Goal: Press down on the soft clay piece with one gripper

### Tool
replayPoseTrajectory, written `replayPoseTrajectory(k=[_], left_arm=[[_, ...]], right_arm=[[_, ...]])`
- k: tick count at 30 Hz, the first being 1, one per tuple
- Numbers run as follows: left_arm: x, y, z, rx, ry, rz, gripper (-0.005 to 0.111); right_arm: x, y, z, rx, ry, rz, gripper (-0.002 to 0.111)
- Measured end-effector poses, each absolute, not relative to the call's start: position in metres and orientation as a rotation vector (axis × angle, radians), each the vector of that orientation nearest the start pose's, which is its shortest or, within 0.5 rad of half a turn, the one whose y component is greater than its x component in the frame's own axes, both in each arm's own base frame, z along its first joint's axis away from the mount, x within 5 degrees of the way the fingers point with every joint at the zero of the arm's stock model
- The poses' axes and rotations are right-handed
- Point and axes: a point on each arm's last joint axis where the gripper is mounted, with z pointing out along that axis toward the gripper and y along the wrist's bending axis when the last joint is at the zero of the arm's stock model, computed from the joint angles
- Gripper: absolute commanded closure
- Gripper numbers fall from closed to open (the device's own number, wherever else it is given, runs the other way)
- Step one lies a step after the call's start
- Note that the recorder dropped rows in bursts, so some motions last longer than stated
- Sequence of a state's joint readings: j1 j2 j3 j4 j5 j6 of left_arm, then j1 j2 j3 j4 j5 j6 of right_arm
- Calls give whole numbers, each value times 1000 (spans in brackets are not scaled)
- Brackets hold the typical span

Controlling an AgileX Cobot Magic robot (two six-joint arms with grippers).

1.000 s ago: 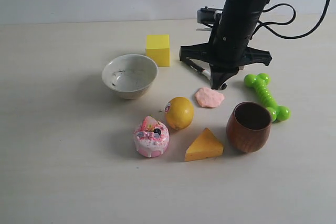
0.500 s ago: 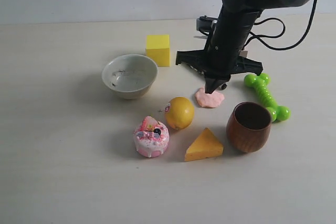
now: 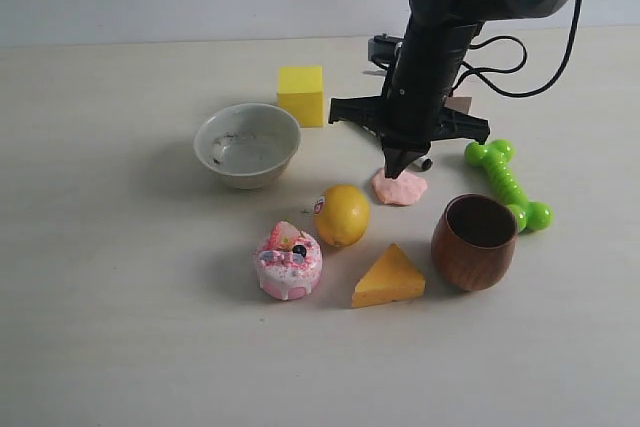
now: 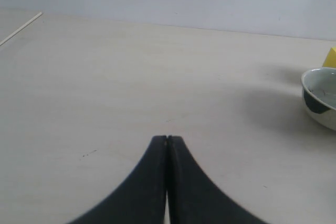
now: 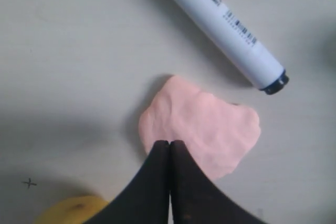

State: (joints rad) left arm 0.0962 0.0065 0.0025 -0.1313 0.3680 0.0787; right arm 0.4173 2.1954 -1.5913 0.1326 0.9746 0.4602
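Observation:
The soft clay piece (image 3: 402, 188), a thin pale salmon-pink lump, lies on the table between the lemon and the green toy. My right gripper (image 3: 392, 172) is shut with nothing in it, its narrow black tip pointing down at the clay's far left edge. In the right wrist view the shut tip (image 5: 169, 142) overlaps the near edge of the clay (image 5: 210, 127); contact cannot be told. My left gripper (image 4: 167, 138) is shut and hangs over bare table, out of the exterior view.
A marker (image 5: 223, 22) lies just beyond the clay. Round it stand a lemon (image 3: 341, 214), a brown cup (image 3: 474, 241), a green bone toy (image 3: 508, 183), an orange wedge (image 3: 388, 278), a pink toy cake (image 3: 288, 261), a white bowl (image 3: 247, 144) and a yellow cube (image 3: 301, 94).
My right arm has moved left and down, bringing its shut tip from beyond the clay to the clay's edge. The clay has not moved.

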Motion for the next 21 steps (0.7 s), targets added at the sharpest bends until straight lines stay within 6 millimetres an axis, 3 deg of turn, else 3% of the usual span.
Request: replayPoseTrajectory(k=[17,21], left_arm=[[53,1,179,-97,1855,-7,107],[53,1,179,-97,1855,-7,107]], right_arm=[[393,180,132,171,3097,124,108],[394,180,123,173,3116,110,108]])
